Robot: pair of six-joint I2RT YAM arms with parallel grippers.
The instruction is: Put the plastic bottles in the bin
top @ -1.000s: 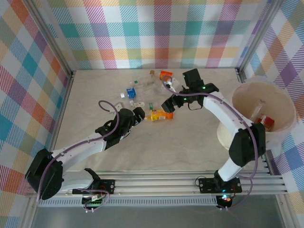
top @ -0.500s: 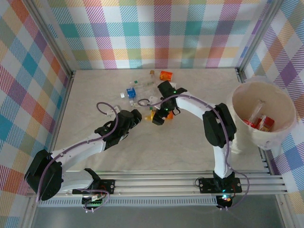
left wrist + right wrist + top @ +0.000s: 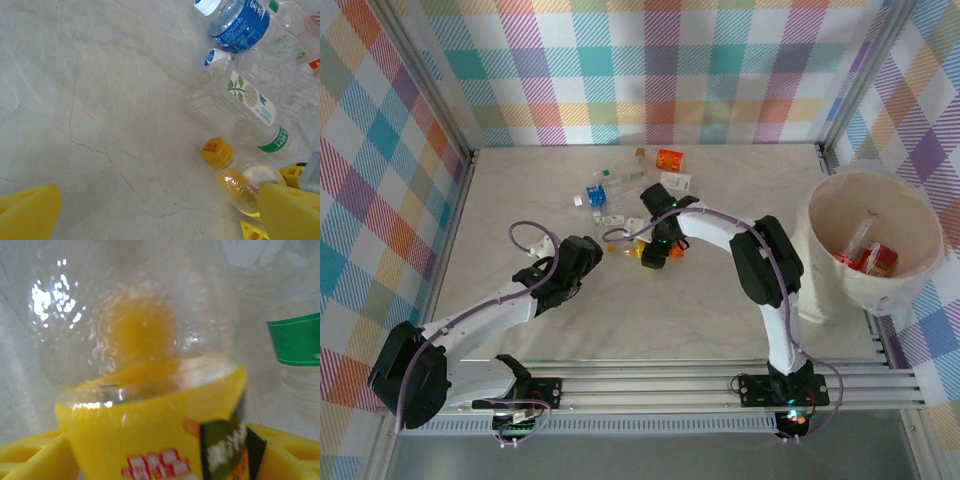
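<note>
- The left gripper (image 3: 588, 250) hangs low over the table (image 3: 510, 200), jaws spread wide with nothing in them. In its wrist view the orange-capped bottle (image 3: 235, 177) lies at 4 o'clock, just beside one yellow finger.
- At 12 o'clock from that arm sit the loose bottles (image 3: 610, 190). The blue-labelled bottle (image 3: 240, 20) and the green-banded bottle (image 3: 245, 107) are nearest.
- The right gripper (image 3: 656, 244) is down on the orange-capped bottle, a yellow finger on either side of its label. I can't tell whether they're pressing yet, and the bottle looks to be on the table.
- To grip it well, squeeze across the labelled middle, not the clear domed end, because thin plastic gives and can squirt out. Hold firm, then lift straight up.
- It's tight here: the green-banded bottle sits just beside at 11 o'clock, and the left gripper is near at 9 o'clock. Going up looks like the safe way out, and bare table opens toward 6 o'clock.
- The bin (image 3: 860, 200) stands at 3 o'clock, by the table's right edge, with a few pieces already inside. Its wall is tall, so carry high, clear the rim, and let go over the middle.
</note>
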